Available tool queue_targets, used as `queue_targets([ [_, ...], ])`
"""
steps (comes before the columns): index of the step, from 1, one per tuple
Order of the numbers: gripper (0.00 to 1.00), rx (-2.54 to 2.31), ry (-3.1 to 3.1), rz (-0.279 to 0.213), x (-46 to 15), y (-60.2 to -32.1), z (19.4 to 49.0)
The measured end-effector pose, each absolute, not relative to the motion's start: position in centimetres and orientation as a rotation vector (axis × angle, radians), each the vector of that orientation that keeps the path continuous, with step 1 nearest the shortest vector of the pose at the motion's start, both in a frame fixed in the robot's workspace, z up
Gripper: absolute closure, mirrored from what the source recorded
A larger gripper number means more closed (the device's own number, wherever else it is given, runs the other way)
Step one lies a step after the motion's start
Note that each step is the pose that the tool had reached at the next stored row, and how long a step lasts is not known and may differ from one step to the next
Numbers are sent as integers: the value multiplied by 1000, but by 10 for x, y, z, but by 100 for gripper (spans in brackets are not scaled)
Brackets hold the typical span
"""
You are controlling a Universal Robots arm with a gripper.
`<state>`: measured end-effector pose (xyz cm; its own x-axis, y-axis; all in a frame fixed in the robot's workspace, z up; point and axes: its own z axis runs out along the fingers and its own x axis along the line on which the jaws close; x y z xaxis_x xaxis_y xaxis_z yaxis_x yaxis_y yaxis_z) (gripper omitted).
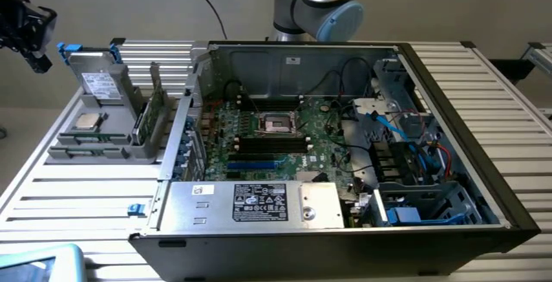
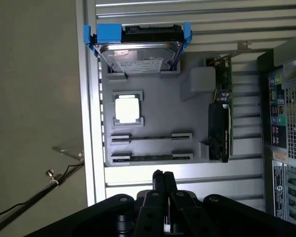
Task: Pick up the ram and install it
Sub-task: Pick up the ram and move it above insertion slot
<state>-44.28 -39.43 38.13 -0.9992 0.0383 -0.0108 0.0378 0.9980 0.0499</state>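
The ram [image 2: 151, 158] is a thin green stick lying in a slot of the grey holder [image 2: 158, 94], in the row farthest from the hard drive. My gripper [image 2: 163, 176] hovers above the slatted table just beyond that end of the holder, with its fingers pressed together and nothing between them. In the exterior view the gripper [image 1: 38, 61] hangs high at the far left, to the left of the holder [image 1: 103, 149]. The open computer case [image 1: 448, 101] holds the green motherboard [image 1: 258, 159], whose black memory slots [image 1: 274, 145] run above and below the processor socket.
The holder also carries a silver hard drive in blue brackets [image 2: 138, 57], a processor chip [image 2: 127, 109] and an upright expansion card [image 2: 221, 116]. A power supply box [image 1: 250, 202] sits at the case's near edge. Thin cables [image 2: 54, 175] lie off the table edge.
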Motion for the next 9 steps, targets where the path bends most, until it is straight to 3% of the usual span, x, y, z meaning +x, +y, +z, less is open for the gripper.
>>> queue_targets([
  [9,89,-198,3127,79,-443,-394,381],
])
